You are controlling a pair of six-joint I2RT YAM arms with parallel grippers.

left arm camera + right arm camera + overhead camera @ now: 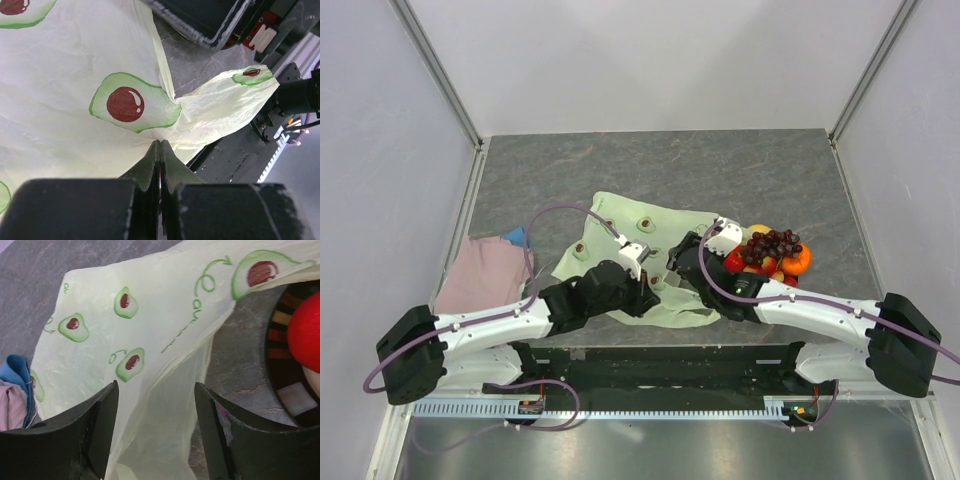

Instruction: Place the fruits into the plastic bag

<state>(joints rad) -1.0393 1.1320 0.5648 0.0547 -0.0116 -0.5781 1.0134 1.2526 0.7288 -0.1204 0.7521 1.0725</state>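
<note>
Left pincer (160, 146) was shut on the plastic bag (75, 65) (at its edge); right pincer (156, 387) stood wide apart, gripping nothing.

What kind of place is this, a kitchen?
Probably a robot lab bench, not a kitchen: plain white panels box in a grey table, and a left arm and right arm are mounted at its near edge.

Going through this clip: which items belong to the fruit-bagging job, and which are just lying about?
Job:
plastic bag
grape bunch
orange
red fruit

Lying about:
plate under the fruit
pink cloth
blue item beside the cloth
</note>
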